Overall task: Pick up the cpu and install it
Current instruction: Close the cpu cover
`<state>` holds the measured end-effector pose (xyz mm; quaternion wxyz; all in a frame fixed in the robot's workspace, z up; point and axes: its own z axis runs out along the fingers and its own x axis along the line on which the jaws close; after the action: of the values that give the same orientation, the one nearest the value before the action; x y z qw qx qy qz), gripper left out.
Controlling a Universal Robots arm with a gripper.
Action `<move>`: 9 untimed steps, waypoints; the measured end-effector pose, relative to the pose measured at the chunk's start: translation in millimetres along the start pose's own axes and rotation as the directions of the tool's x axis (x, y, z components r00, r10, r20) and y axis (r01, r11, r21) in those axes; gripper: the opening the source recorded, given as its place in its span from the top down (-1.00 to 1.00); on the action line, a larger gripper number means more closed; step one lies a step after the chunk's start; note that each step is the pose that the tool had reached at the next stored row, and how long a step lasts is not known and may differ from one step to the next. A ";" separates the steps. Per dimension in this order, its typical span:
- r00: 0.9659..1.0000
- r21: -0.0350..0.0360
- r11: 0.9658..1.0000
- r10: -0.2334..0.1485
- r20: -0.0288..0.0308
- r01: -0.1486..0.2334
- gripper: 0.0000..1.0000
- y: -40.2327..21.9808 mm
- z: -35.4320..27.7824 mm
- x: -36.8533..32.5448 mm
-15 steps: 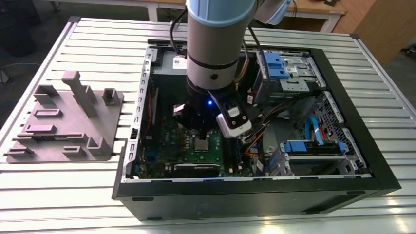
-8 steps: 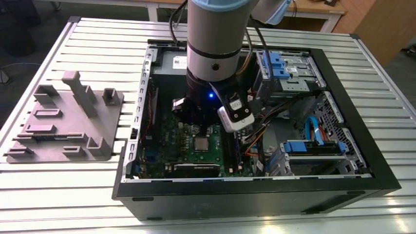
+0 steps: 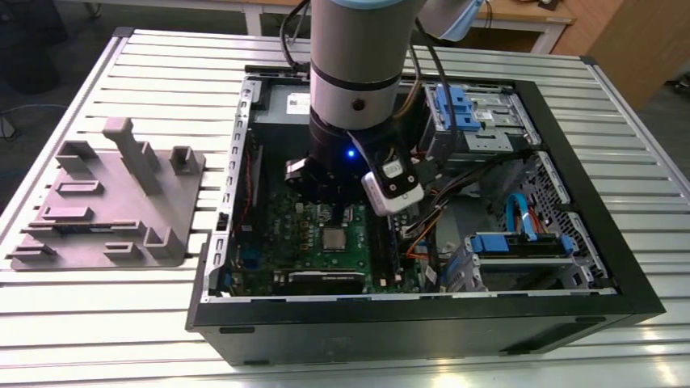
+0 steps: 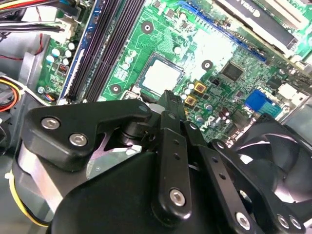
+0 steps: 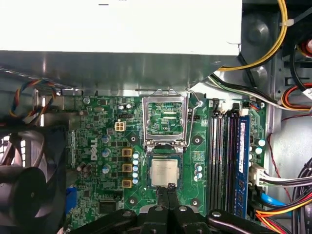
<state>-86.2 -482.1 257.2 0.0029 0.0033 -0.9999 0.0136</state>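
**End effector over socketed cpu inside open PC case**

Sitting on a ribbed, slatted metal worktop [image 3: 129, 323], pale silver with long parallel grooves, is an open black computer case [image 3: 431, 323]; wooden furniture edges show at the top of the exterior view. Grey plastic fixture plate [image 3: 108, 210] with upright blocks lies at the frame's left, apart from the case. Robot arm [image 3: 356, 73], smooth grey cylinder with a lit blue dot, drops into the case from the top centre.

Green motherboard [image 5: 107, 122] is matte and densely studded with round capacitors. The cpu [image 5: 164, 172], a small flat square with a dull silvery metal top, lies in its socket at lower centre of the first wrist view, the shiny metal retention frame [image 5: 165, 119] flipped open just above it; in the second wrist view the cpu [image 4: 160, 76] is upper centre. Long black memory slots [image 5: 222, 161] run beside it. Black fan [image 5: 24, 190] sits lower left.

The end effector [image 5: 170, 186], black angular linkages with screw heads, has its fingertips pressed together, holding nothing, tips just at the cpu's near edge.
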 end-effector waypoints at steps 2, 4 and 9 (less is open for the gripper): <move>0.999 0.000 0.999 -0.043 0.001 0.043 0.80 0.0 0.0 0.0; 0.997 0.000 0.997 -0.078 0.002 0.078 0.80 0.0 0.0 0.1; 0.986 0.001 0.986 -0.164 0.004 0.164 0.80 0.0 0.0 0.2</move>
<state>-86.4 -482.1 257.2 0.0018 0.0858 -0.9962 0.0138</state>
